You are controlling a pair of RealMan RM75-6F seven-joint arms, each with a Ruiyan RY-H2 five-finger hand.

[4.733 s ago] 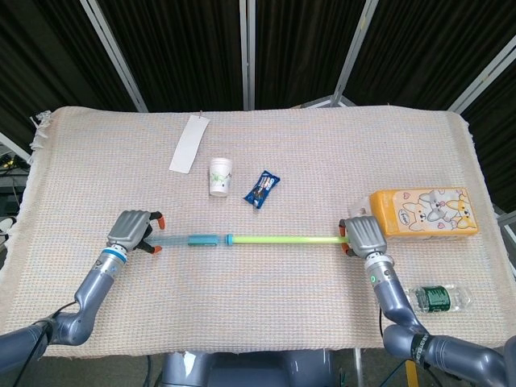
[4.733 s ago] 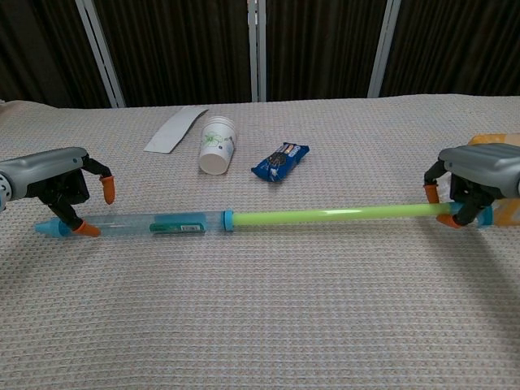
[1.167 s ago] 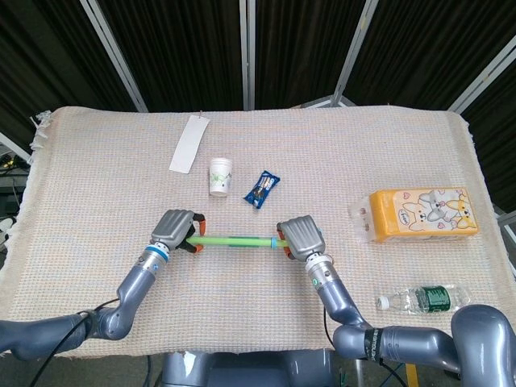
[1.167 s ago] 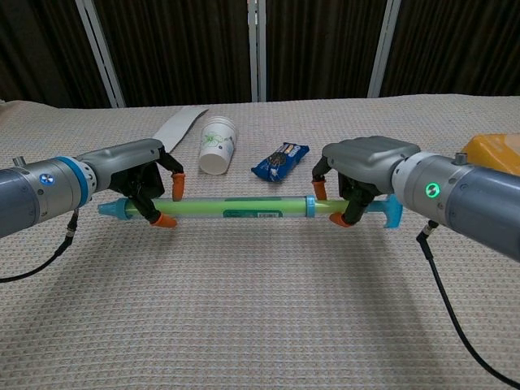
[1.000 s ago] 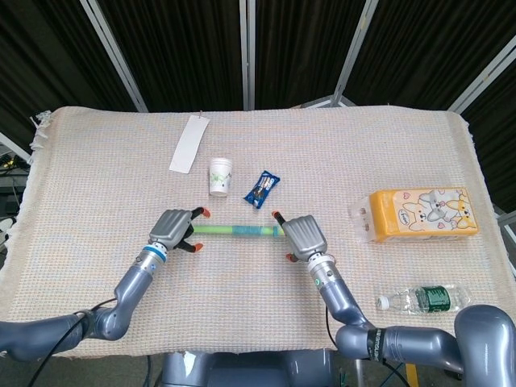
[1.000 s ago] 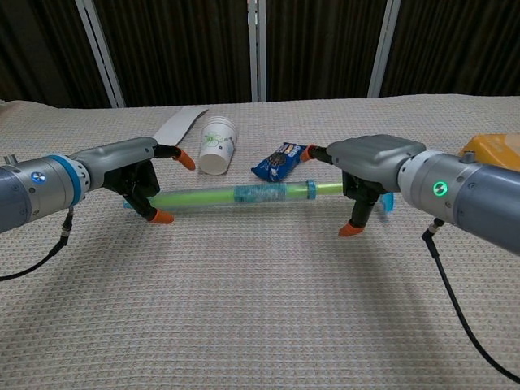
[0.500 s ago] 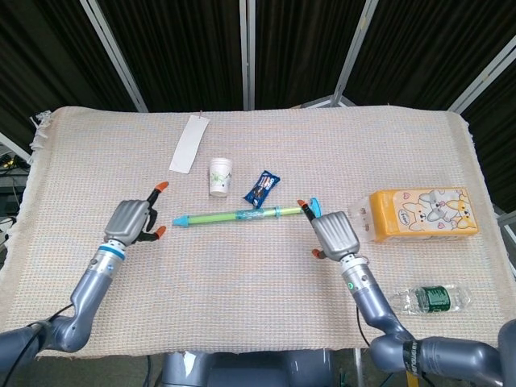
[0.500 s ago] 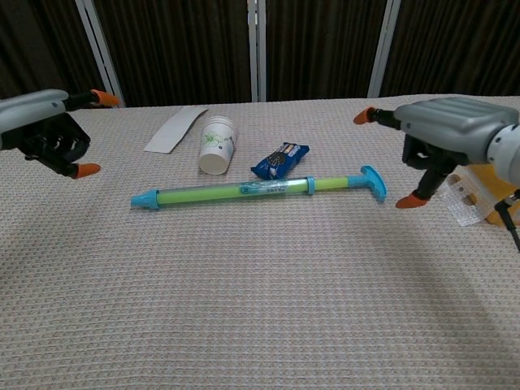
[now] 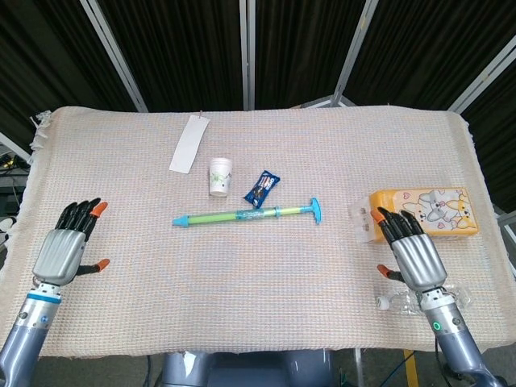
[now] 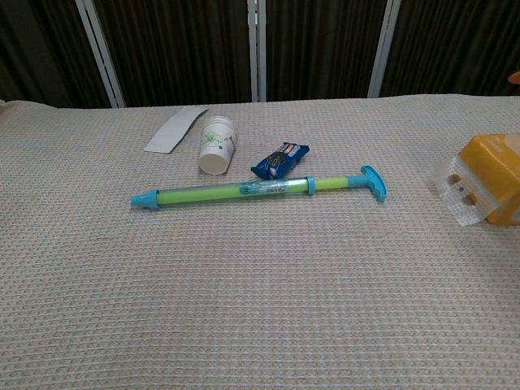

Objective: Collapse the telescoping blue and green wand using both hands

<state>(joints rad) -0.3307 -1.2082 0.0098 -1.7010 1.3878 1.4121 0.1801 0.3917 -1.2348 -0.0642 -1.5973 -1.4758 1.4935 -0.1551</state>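
Observation:
The blue and green wand lies collapsed on the cloth, its blue tip pointing left and its blue T-handle at the right end. No hand touches it. In the head view my left hand hovers at the table's left edge, fingers spread and empty. Far to the right of the wand, my right hand is also spread flat and holds nothing. The chest view shows neither hand clearly.
Just behind the wand stand a white paper cup and a blue snack packet. A white paper strip lies further back. An orange tissue pack sits at the right, with a clear water bottle partly under my right hand.
Both hands have pulled away outward from the wand to the table's sides and spread open. The wand stays where it was laid down.

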